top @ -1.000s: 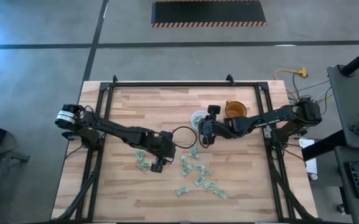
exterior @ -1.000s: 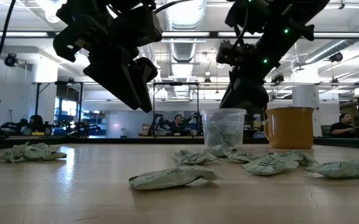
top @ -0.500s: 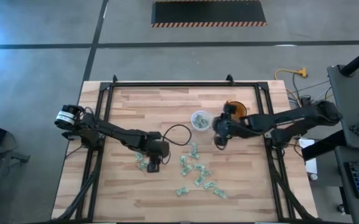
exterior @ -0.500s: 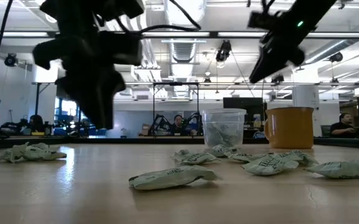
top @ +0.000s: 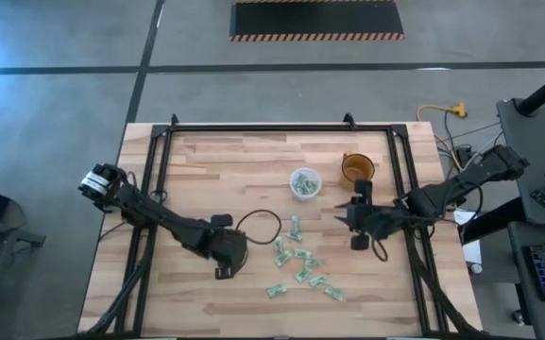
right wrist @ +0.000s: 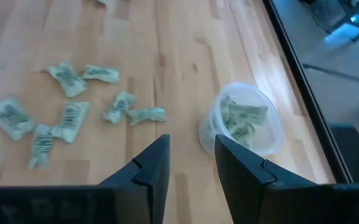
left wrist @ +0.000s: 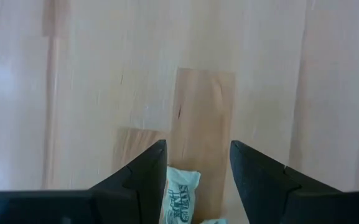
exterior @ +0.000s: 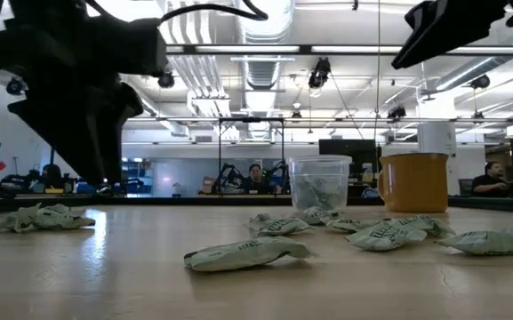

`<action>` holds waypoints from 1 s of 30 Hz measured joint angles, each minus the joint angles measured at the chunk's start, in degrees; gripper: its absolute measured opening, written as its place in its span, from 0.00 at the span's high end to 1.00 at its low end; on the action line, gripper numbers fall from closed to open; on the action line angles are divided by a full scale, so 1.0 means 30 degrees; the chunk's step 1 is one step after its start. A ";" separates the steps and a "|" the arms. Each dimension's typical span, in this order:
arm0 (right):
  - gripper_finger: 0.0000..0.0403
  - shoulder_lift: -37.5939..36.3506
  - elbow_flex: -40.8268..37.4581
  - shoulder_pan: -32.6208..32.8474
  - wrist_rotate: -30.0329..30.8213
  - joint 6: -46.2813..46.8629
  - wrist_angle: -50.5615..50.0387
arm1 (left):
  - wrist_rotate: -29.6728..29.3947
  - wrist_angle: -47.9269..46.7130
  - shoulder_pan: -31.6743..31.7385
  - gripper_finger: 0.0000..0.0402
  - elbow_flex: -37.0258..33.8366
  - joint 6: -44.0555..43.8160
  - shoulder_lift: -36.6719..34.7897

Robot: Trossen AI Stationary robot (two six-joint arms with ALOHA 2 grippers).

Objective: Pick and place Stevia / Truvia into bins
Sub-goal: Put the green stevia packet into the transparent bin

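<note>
Comparing this moment with a second earlier, we found the right gripper (top: pixel 356 218) withdrawn from over the clear plastic cup (top: pixel 303 182) to a spot well apart from it, in front of the orange cup (top: pixel 357 168). Its fingers (right wrist: pixel 148 168) stood apart with nothing between them, and the cup held several Truvia sachets (right wrist: pixel 244 120). We judged that one sachet had just been delivered and that this arm was backing away to wait.

The left gripper (top: pixel 224 259) had meanwhile travelled farther from the cup and hung low over the two sachets (top: pixel 214 243) lying apart from the main scatter. Its fingers (left wrist: pixel 143 178) were apart, and one sachet (left wrist: pixel 180 198) lay between them on the wooden table (top: pixel 234 161); we could not tell whether they touched it yet. We took this as the start of the next pick.

About a dozen loose sachets (top: pixel 302 266) lay near the cup, so most of the task appeared to lie ahead.
</note>
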 joint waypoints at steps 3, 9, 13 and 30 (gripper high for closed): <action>0.71 0.0005 0.0000 0.0287 0.0008 -0.0112 0.0449 | -0.0356 0.0189 -0.0279 0.60 -0.0474 -0.0075 0.0000; 0.73 0.0166 0.0007 0.0314 0.0040 -0.0234 0.0816 | 0.0316 0.0129 -0.0471 0.60 -0.1978 -0.1359 0.0000; 0.75 0.0176 -0.0015 0.0314 0.0037 -0.0243 0.0820 | 0.0557 0.0260 -0.0538 0.60 -0.2462 -0.1579 0.0000; 0.78 0.0182 -0.0015 0.0314 0.0033 -0.0178 0.0829 | 0.0624 0.0767 -0.0552 0.76 -0.2786 -0.1535 0.0000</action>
